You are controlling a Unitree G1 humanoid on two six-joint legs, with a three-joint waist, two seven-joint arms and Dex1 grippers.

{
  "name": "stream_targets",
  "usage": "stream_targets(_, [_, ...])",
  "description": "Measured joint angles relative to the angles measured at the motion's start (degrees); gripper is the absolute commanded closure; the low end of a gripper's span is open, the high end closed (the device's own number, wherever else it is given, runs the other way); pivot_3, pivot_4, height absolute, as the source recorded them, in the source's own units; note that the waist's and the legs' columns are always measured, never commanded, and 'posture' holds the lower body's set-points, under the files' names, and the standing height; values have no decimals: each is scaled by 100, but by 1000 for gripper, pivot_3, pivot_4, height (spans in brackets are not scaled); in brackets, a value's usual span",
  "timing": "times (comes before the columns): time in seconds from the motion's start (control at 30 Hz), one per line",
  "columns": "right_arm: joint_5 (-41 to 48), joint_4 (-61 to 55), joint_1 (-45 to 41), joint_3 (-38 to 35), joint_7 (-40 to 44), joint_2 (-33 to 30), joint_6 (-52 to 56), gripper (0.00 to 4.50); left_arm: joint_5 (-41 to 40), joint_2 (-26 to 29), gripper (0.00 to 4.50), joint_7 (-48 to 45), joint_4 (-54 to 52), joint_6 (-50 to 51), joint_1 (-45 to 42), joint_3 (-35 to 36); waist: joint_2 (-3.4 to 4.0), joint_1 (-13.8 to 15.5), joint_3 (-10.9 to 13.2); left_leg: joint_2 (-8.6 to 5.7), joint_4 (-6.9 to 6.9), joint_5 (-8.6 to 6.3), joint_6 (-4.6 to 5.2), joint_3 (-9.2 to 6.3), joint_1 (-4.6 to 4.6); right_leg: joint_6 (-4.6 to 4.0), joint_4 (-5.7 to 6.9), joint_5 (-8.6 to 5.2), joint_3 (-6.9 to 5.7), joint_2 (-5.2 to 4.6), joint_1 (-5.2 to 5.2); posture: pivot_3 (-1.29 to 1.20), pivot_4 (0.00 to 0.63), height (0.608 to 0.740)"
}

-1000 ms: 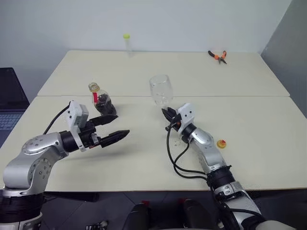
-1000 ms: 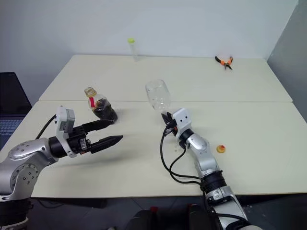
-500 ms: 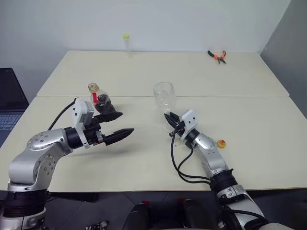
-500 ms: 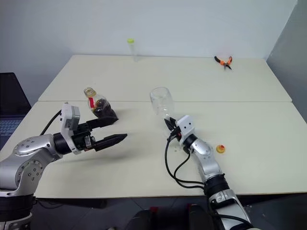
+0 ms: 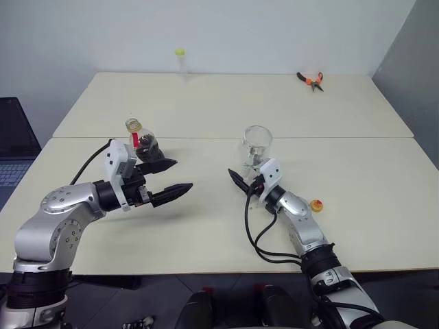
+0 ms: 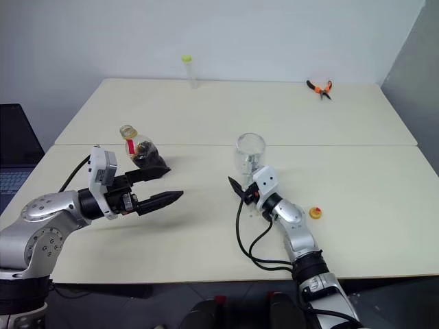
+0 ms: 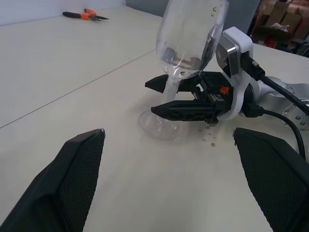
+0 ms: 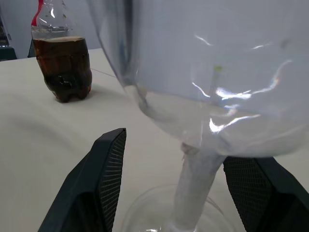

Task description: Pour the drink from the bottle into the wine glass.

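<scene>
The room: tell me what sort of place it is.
Probably a lab or workshop test space: two plain pale tables pushed together against bare walls, orange-handled pliers left at the back, cardboard boxes stacked behind.

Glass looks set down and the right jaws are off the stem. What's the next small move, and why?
Probably ease the right gripper back from the glass. The glass stands upright and empty, with the right gripper open on either side of its stem. The bottle stands uncapped, drink inside, just beyond the left gripper's open fingers.
</scene>
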Motion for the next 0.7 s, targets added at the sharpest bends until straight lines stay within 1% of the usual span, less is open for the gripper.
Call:
stream_targets(0.1, [-59, -28, 0, 21, -24, -64, 12, 1268, 8, -2, 0, -1, 10, -29, -16, -3, 0, 0, 0, 0, 0, 0, 0, 0, 0, 0, 0, 0, 0, 0, 0, 0, 150, 740])
stream_targets(0.37, [-716, -43, 5, 154, -445, -422, 121, 1268, 62, -48, 0, -4, 131, -121, -30, -12, 0, 2, 0, -2, 1, 0, -1, 1, 0, 0, 0, 0, 0, 0, 0, 0, 150, 740])
stream_targets(0.6, [-710, -159, 198, 207, -417, -535, 336, 1268, 64, -65, 0, -42, 149, -130, -106, -22, 0, 0, 0, 0, 1, -1, 2, 2, 0, 0, 0, 0, 1, 0, 0, 0, 150, 740])
stream_targets(0.7, [-687, -381, 246, 216, -332, -534, 417, 1268, 69, -100, 0, -37, 157, -209, -156, -22, 0, 0, 0, 0, 1, -1, 1, 1, 0, 0, 0, 0, 1, 0, 0, 0, 150, 740])
